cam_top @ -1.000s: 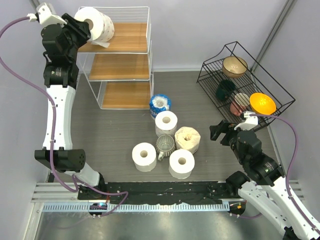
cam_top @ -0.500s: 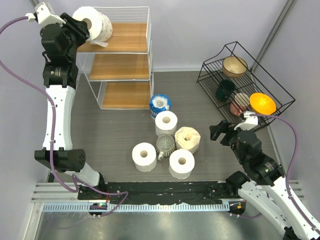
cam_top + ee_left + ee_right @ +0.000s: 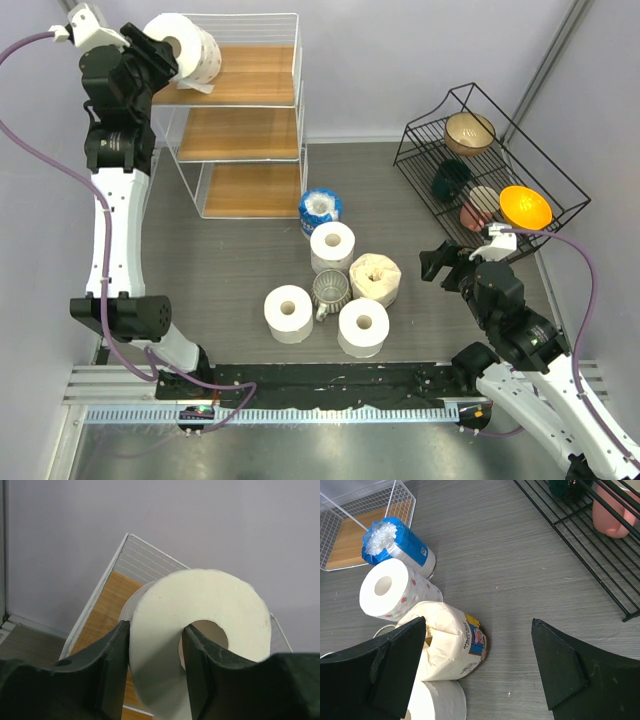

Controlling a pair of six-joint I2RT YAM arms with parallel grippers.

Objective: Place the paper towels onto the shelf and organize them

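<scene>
The white wire shelf (image 3: 258,78) with three wooden boards stands at the back left. My left gripper (image 3: 160,58) is partly open on a white paper towel roll with small red dots (image 3: 187,47), one finger in its core, holding it over the left end of the top board; the roll (image 3: 200,600) fills the left wrist view. Five rolls lie on the floor: blue-wrapped (image 3: 320,208), red-dotted (image 3: 332,246), cream ragged (image 3: 375,277), and two plain white (image 3: 288,312) (image 3: 363,326). My right gripper (image 3: 446,266) is open and empty, right of the cream roll (image 3: 445,645).
A clear glass mug (image 3: 329,291) sits among the floor rolls. A black wire rack (image 3: 420,150) with bowls, one of them orange (image 3: 525,207), stands at the back right. The shelf's lower two boards carry nothing.
My left gripper has shifted the held roll slightly left at the top board's left end. The right arm and the floor rolls have not moved.
</scene>
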